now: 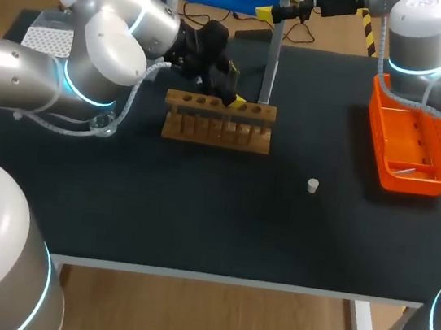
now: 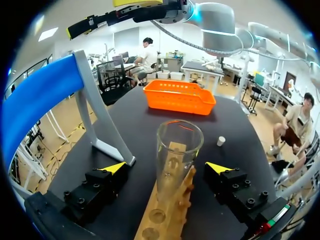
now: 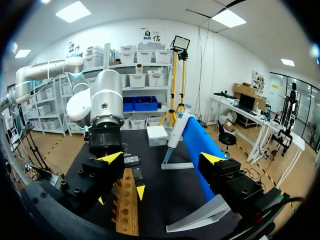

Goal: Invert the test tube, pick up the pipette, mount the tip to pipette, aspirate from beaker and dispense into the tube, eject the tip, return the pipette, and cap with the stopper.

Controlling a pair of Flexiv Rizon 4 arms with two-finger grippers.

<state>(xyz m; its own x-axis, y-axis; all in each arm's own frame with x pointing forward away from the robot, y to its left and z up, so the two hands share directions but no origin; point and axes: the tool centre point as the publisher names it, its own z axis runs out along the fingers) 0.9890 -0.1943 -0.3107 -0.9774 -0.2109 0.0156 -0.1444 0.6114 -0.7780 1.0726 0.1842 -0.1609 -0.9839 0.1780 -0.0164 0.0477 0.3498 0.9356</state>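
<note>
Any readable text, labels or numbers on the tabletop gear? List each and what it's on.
None readable. The test tube, wooden rack, orange basket and stopper show no legible print in any view; the white box is too small to tell.

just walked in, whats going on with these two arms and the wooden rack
The left gripper is at the wooden rack, open. A glass test tube stands mouth up in the rack between its fingers, which do not seem to touch it. The right gripper hangs open and empty above the table, near the white pipette on its stand. The small white stopper lies on the table, apart from the orange basket.
</note>
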